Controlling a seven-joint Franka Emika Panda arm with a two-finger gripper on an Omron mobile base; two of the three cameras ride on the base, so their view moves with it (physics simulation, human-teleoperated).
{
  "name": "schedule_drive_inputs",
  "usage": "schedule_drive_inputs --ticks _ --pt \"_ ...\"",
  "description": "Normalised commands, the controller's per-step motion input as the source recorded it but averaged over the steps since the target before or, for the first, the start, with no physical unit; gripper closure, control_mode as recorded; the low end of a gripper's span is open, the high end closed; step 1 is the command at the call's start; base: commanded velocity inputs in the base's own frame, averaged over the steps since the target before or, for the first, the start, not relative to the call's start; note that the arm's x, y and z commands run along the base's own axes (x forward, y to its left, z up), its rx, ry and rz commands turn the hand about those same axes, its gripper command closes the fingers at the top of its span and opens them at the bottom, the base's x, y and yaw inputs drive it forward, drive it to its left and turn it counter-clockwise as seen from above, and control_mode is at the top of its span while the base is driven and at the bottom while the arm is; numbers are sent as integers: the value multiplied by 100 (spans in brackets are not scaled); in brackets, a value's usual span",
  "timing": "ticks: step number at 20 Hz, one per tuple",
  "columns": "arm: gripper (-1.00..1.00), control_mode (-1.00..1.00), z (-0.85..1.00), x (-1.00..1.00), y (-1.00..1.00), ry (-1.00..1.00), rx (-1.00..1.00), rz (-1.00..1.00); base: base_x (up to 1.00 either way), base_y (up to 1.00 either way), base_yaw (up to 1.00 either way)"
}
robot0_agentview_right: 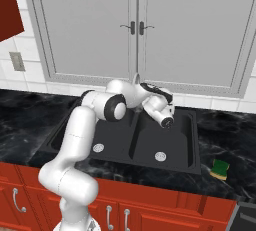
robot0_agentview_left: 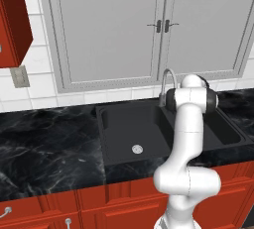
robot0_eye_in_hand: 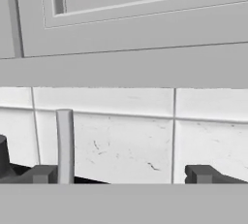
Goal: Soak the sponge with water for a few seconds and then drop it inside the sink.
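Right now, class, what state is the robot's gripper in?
Gripper: open and holding nothing, facing the tiled wall above the sink; the sponge lies on the counter.

no readable text, labels, brands, numbers or signs anywhere

1 sponge (robot0_agentview_right: 219, 169), 1 sink (robot0_agentview_right: 190, 142) with 2 basins and 2 drains, 1 faucet (robot0_agentview_left: 167, 82).
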Motion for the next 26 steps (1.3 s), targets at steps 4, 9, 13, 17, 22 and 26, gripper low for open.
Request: schedule_drive_inputs --ticks 4,9,13,17,22,26 --pt "-100 -100 0 43 -5 0 0 -15 0 0 0" --pt "-100 -100 0 37 -10 0 0 -18 0 0 0" --pt "-100 -100 0 38 -26 0 0 -16 0 0 0" --pt "-100 -100 0 37 -33 0 0 -12 0 0 0" --pt "-100 -100 0 22 -37 0 0 -11 0 0 0" --pt "-100 -100 0 15 -43 0 0 -11 0 0 0"
